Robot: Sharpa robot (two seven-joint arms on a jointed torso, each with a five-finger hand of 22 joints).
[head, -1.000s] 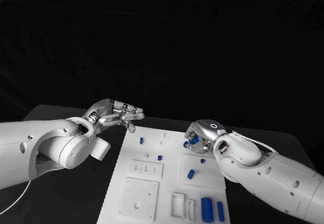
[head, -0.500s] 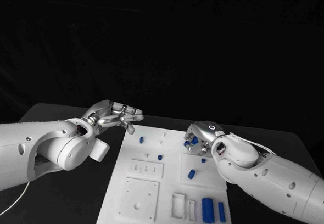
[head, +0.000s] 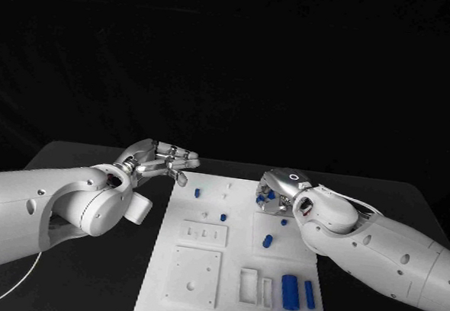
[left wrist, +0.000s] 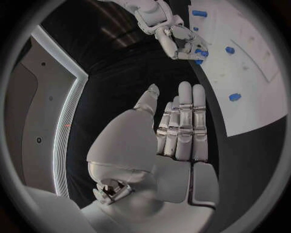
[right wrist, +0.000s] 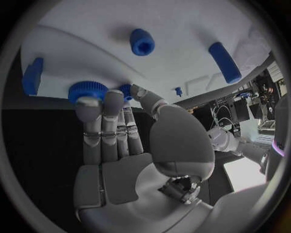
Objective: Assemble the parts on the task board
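Right hand: we saw the right hand (head: 276,190) at the task board's far edge, fingertips (right wrist: 91,104) closed on a round ribbed blue part (right wrist: 87,91) (a knob, by its look).
Left hand: the left hand (head: 161,158) hung off the board's far left corner, fingers straight and together, holding nothing.
Task board: the task board (head: 230,310) lay mid-table, its near edge toward the robot.
Other parts: we noted two blue cylinders (head: 296,292) near the board's right edge, and small blue pegs (head: 267,241) farther in.

blue part (right wrist: 88,91) half behind fingers (right wrist: 91,116)
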